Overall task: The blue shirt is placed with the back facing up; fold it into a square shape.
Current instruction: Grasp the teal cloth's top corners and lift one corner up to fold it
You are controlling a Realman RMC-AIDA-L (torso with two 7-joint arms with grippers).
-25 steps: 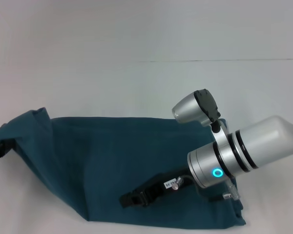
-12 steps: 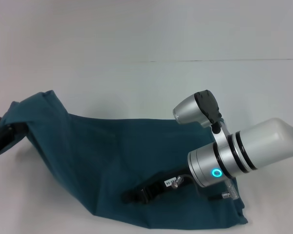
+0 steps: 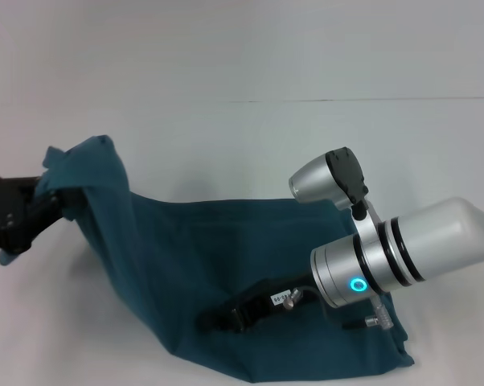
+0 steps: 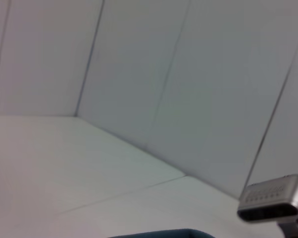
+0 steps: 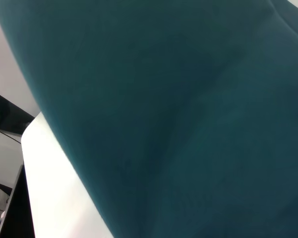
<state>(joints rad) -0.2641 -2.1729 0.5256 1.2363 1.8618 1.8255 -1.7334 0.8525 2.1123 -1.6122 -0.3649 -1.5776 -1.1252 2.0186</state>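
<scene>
- Nearest us, our right end effector (image 3: 218, 320) lies low on the shirt (image 3: 226, 257), pinning it to the table (image 3: 250, 145); we cannot tell its grip.
- Farther left, our left end effector (image 3: 53, 193) grasps the raised edge, mid-fold.
- Next, we judge, carry that edge across toward the right.

Blue shirt (image 3: 194, 265): dark teal-blue all over, plain, no print or pattern showing; the right wrist view gives the same flat teal cloth (image 5: 188, 124).

Surface (image 3: 226, 145): white, unmarked; back wall (image 4: 188, 74) pale grey-white with thin dark seam lines.

Left gripper (image 3: 45, 197), at 9 o'clock: black.

Right gripper (image 3: 226, 318), at 6 o'clock: black, with a small white label. Right arm (image 3: 403, 257): silver-grey and white, two black rings, a glowing cyan ring light.
</scene>
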